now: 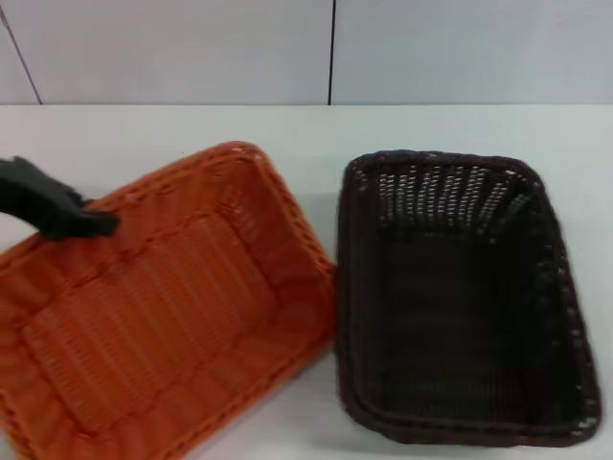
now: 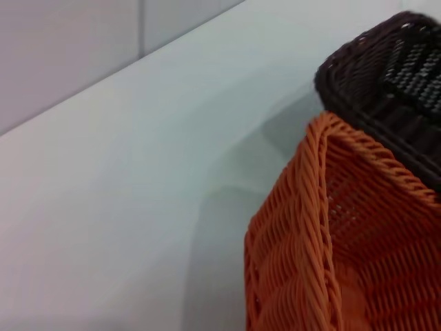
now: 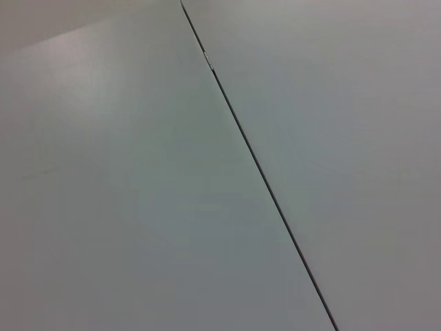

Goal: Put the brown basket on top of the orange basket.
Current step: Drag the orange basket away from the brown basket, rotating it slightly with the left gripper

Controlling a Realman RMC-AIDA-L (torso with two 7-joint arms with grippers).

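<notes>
The orange basket [image 1: 153, 307] lies on the left of the white table, turned at an angle, its right rim against the brown basket [image 1: 460, 307]. The brown basket sits upright on the right with nothing in it. My left gripper [image 1: 91, 222] is a black shape at the orange basket's far left rim, over its edge. I cannot make out whether it holds the rim. The left wrist view shows a corner of the orange basket [image 2: 344, 262] close up, with the brown basket [image 2: 386, 96] behind it. My right gripper is out of view.
The white table [image 1: 316, 125] runs back to a pale panelled wall [image 1: 192, 48]. Bare table surface [image 2: 138, 172] lies beyond the orange basket's corner. The right wrist view holds only a pale wall with a dark seam [image 3: 255, 158].
</notes>
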